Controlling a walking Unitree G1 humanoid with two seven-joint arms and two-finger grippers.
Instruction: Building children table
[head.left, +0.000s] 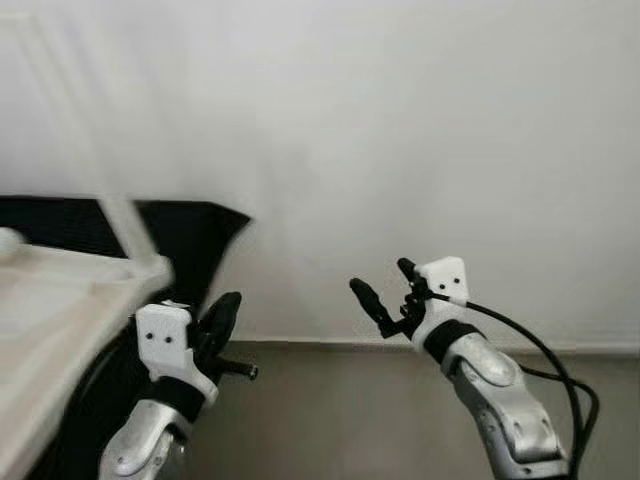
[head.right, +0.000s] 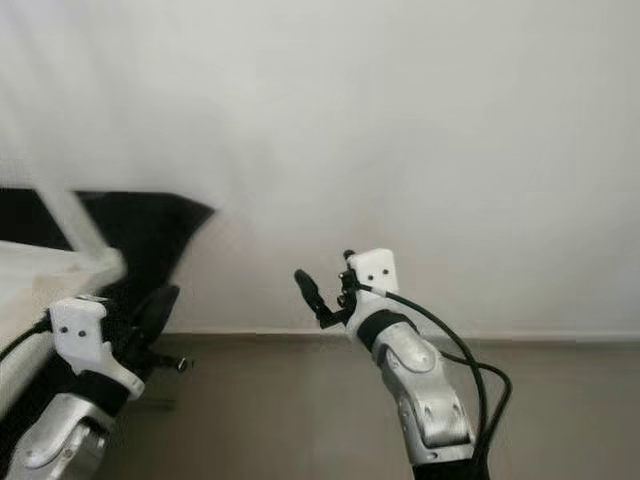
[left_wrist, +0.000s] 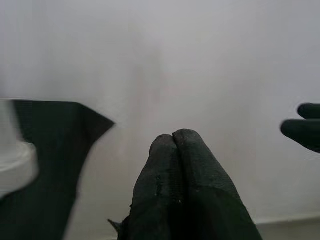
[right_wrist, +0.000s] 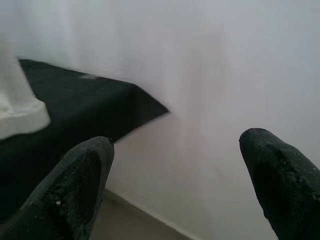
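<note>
Left eye view: the white children table (head.left: 60, 310) is seen just beside the clenched, empty left pincer (head.left: 222, 318), well apart from the released right pincer (head.left: 385, 290).

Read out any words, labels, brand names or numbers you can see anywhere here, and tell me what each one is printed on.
None can be read: no text shows on the plain white wall, the black cloth-covered surface, the blurred white table piece, or the white housings of the left gripper and right gripper.
</note>
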